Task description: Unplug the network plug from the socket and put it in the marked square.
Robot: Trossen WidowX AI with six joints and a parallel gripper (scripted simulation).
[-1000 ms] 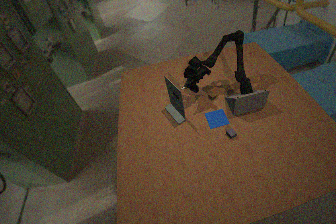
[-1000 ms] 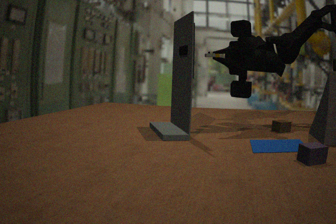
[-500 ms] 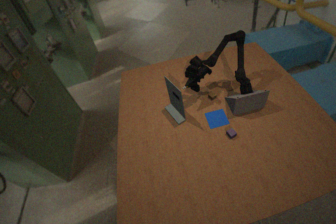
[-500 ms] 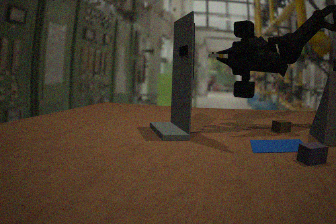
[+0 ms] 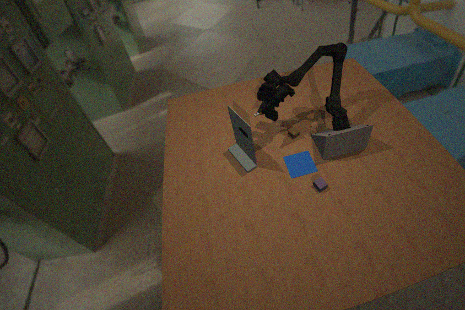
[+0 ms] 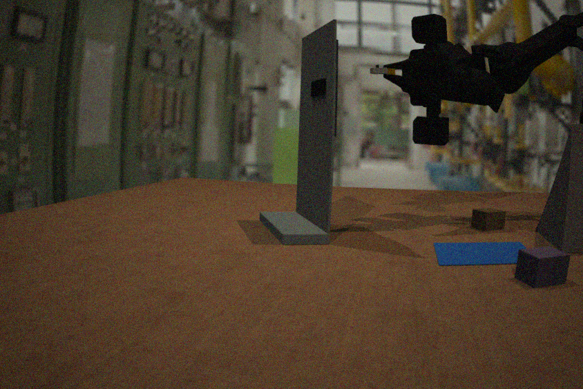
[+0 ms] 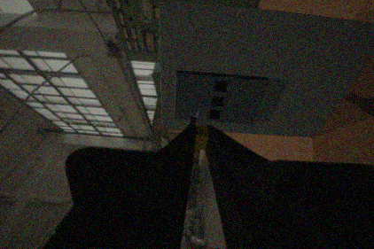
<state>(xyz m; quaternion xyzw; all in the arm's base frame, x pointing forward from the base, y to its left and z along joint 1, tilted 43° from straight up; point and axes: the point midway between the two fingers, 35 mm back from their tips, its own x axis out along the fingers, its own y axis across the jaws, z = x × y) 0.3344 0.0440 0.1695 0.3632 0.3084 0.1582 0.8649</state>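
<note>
My gripper (image 5: 260, 114) (image 6: 387, 70) (image 7: 199, 130) is shut on the small plug (image 5: 256, 114) (image 6: 376, 70) (image 7: 202, 139), whose pale front end sticks out past the fingertips. The plug is out of the socket, level in the air, with a gap between it and the panel. The upright grey panel (image 5: 248, 150) (image 6: 315, 155) (image 7: 266, 42) stands in front of the fingers. Its face shows three dark openings (image 7: 217, 100) in the wrist view. The marked blue square (image 5: 299, 164) (image 6: 479, 253) lies on the table, lower than the gripper and to its right in the exterior view. The tab's state is too small to tell.
A brown block (image 5: 293, 132) (image 6: 488, 219) lies behind the blue square. A purple block (image 5: 320, 184) (image 6: 541, 267) lies close to its front right corner. A grey slanted block (image 5: 345, 143) (image 6: 561, 209) stands right of the square, by the arm's base. The panel's flat foot (image 5: 241, 157) (image 6: 294, 226) rests on the table.
</note>
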